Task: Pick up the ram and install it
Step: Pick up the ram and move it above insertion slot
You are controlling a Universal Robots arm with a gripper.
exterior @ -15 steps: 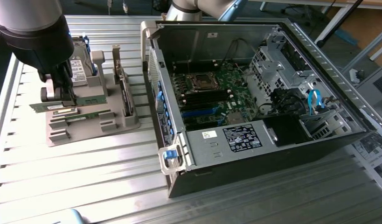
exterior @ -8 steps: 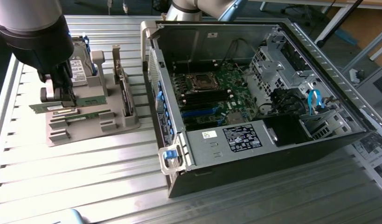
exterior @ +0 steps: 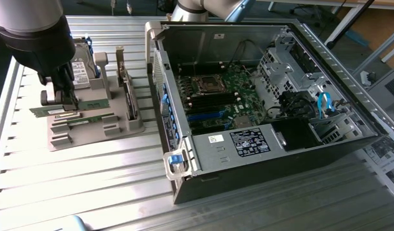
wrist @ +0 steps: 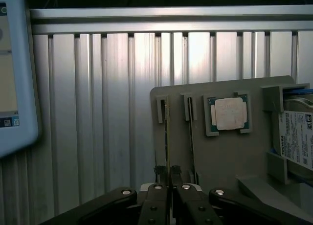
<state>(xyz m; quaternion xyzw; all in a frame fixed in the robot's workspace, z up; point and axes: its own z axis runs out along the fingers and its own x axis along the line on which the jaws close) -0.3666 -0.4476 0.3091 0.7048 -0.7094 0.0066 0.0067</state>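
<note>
Hard drive (wrist: 296,137) partly off-frame

Open computer case (exterior: 267,175) beside grey holder (exterior: 123,126); processor (wrist: 230,113), hard drive (wrist: 297,137)

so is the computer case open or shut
Open: the computer case has no side cover on, and the motherboard lies exposed inside.

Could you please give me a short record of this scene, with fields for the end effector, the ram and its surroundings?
end effector: closed on the thin edge of the ram
ram: on edge above the gray holder; lifted
holder: on the slatted table; also carries the processor chip and hard drive
computer case: open, motherboard exposed, to the exterior view's right of the holder
status: ram gripped, not installed
</note>
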